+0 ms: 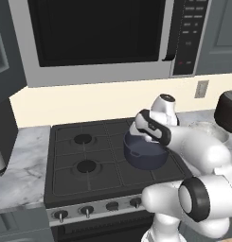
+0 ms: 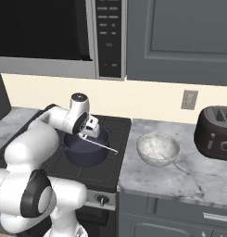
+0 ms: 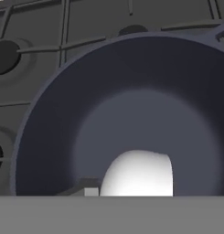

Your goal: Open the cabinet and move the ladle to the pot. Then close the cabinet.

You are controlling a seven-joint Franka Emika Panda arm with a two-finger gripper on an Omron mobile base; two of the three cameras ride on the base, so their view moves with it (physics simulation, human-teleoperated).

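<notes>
A dark blue pot [image 1: 145, 152] [image 2: 87, 149] stands on the right side of the black stove [image 1: 84, 165]. My gripper [image 2: 89, 128] hangs just over the pot's mouth, pointing down into it. The ladle [image 2: 102, 144] runs as a thin silver handle from under the hand out over the pot's right rim. Its pale bowl [image 3: 138, 174] sits right at the hand, above the pot's floor [image 3: 145, 114]. The gripper looks shut on the ladle, though its fingertips are hidden. Dark grey cabinet [image 2: 179, 37] [image 1: 222, 33] doors show at the upper right, handles out of view.
A microwave [image 1: 98, 33] hangs low above the stove. On the marble counter [image 2: 179, 180] to the right are a pale bowl [image 2: 157, 149] and a dark toaster [image 2: 216, 133]. A wall outlet [image 2: 189, 99] is behind them. A dark appliance [image 1: 3, 137] stands at the far left.
</notes>
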